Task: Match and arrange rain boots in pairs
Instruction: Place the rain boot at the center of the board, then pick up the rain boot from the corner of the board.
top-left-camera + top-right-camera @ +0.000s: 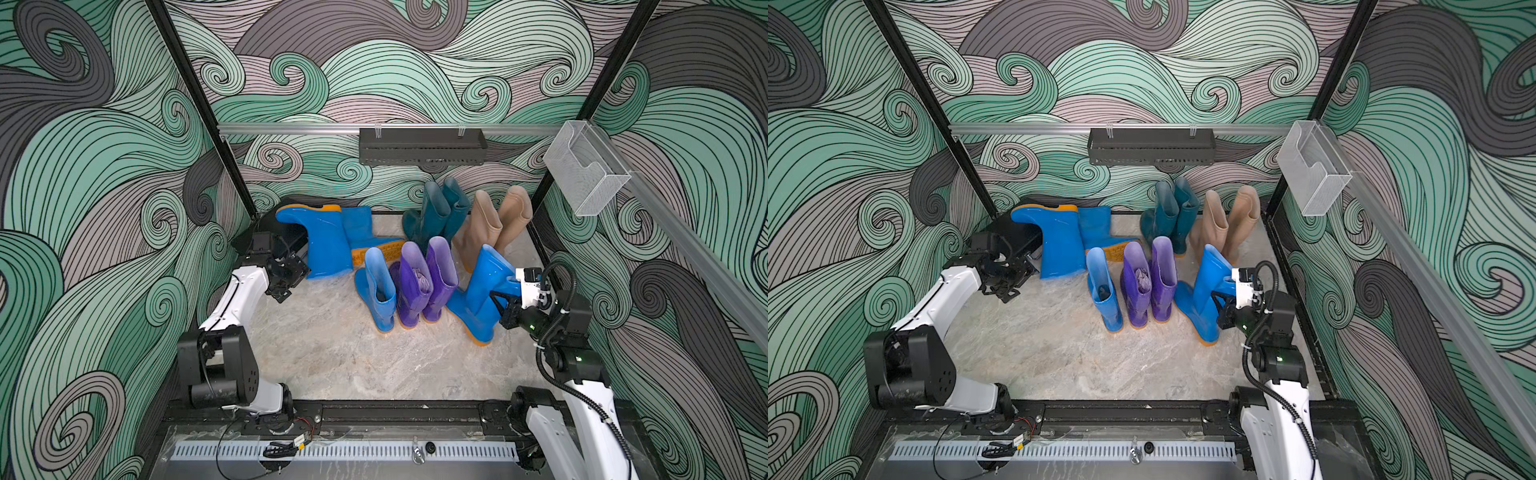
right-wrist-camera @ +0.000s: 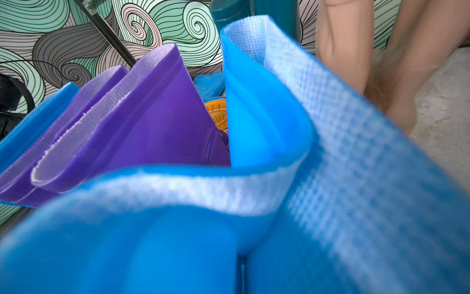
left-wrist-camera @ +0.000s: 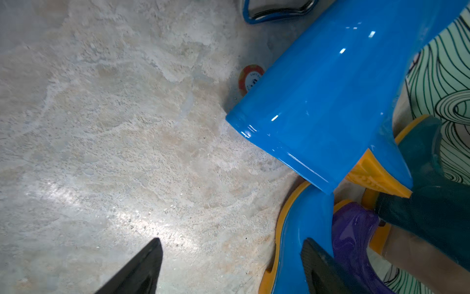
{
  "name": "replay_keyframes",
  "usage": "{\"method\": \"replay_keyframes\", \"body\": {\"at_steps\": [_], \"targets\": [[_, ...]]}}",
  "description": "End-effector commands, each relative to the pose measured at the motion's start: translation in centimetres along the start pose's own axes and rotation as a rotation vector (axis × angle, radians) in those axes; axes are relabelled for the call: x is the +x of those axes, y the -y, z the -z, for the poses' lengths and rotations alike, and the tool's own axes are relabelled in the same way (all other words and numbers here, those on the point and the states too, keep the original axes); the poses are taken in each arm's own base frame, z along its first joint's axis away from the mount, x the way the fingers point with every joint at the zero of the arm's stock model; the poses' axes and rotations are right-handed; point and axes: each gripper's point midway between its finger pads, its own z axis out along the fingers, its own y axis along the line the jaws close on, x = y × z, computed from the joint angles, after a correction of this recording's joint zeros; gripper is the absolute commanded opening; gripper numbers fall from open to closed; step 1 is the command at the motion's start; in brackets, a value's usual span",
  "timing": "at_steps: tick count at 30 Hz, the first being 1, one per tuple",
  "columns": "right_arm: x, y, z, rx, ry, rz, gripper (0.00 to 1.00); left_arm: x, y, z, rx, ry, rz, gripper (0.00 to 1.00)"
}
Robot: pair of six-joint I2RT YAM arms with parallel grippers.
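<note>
Clamping tilted blue boot [image 1: 484, 286], right jaws

Enclosed robot lab booth, swirl-printed panel walls [image 1: 83, 166], aluminium rail [image 1: 291, 129], stone-look floor [image 1: 332, 353]

Our left arm [image 1: 243, 297] bent at the elbow and reaching forward, left gripper [image 3: 231, 243] spread wide and holding nothing, our right arm [image 1: 590, 409] angled inward, right gripper [image 1: 500, 300] pinched tight on a blue boot [image 1: 484, 278]

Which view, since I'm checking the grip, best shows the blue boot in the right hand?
A top view: the whole tilted blue boot, with the right hand shut on it. The right wrist view shows only its blurred, folded cuff; the left wrist view doesn't clearly show it.
</note>
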Motion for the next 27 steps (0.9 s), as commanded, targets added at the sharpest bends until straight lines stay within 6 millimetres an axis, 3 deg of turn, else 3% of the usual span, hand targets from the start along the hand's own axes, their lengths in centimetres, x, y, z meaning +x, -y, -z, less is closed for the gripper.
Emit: {"method": "replay_keyframes", "body": {"at_steps": [1, 2, 4, 6, 11, 20, 27], "targets": [[-2.5, -0.1, -0.1, 0.029, 0.126, 0.134, 0.0, -0.2, 1.1, -1.2, 0.053, -0.058, 0.041, 0.87], [-2.2, 0.1, -0.3, 0.04, 0.122, 0.135, 0.01, -0.3, 1.1, -1.5, 0.051, -0.066, 0.042, 0.87], [-1.6, 0.4, -0.7, 0.05, 0.109, 0.126, 0.16, -0.4, 1.0, -2.0, 0.048, -0.069, 0.05, 0.88], [-1.3, 0.5, -0.8, 0.053, 0.093, 0.123, 0.46, -0.5, 0.9, -2.4, 0.047, -0.066, 0.064, 0.88], [-2.7, 1.3, 0.3, 0.135, 0.13, 0.151, 0.71, -1.1, 0.9, -3.8, 0.047, -0.065, 0.097, 0.88], [-5.9, 0.2, 2.2, 0.151, 0.2, 0.212, 0.8, -1.9, 1.8, -7.1, 0.079, -0.098, 0.114, 0.88], [-7.0, 0.1, 2.6, 0.163, 0.232, 0.232, 0.82, -4.3, 3.3, -9.0, 0.105, -0.053, 0.064, 0.89]]}}
